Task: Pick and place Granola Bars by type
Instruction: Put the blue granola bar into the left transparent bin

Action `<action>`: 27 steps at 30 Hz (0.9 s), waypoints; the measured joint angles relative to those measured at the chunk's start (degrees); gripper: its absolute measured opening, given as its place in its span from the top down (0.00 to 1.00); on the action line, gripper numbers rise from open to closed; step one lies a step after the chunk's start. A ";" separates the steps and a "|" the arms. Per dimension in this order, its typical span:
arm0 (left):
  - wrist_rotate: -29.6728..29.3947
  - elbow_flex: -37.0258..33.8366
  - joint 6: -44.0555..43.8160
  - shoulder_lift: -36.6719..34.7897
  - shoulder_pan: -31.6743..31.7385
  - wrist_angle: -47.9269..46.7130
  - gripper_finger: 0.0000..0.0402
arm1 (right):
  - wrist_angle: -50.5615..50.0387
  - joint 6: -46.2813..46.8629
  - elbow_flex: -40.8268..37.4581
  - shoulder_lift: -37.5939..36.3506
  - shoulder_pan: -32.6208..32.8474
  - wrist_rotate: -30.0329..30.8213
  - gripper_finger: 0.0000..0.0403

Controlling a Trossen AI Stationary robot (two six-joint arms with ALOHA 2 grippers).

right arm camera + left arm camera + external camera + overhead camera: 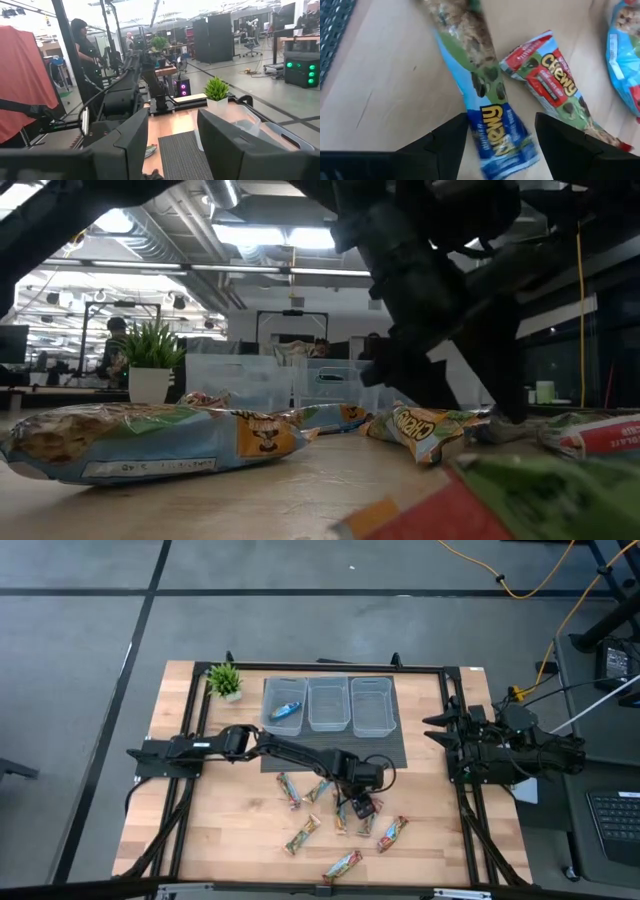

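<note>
Several Granola Bars lie flat and scattered on the wooden table (pixel 230 830), in blue, red and green wrappers. One blue bar (pixel 286 710) lies in the left clear bin (pixel 270 720). My left gripper (pixel 362 808) is open and points steeply down over a blue bar (pixel 490 120). Its fingers stand on either side of that bar's near end (pixel 505 145). A red bar (pixel 550 85) lies right beside it. My right gripper (pixel 440 735) waits open at the table's right edge, holding nothing.
Three clear bins (pixel 328 703) stand in a row on a dark mat (pixel 335 750) at the far middle. A small potted plant (pixel 224 681) sits at the far left. More bars lie toward the near edge (pixel 342 865). People stand in the room beyond.
</note>
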 joint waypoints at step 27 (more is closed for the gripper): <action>-5.58 0.91 -2.98 0.24 0.82 -4.57 0.85 | 0.03 -0.10 0.00 0.00 0.00 -0.81 0.57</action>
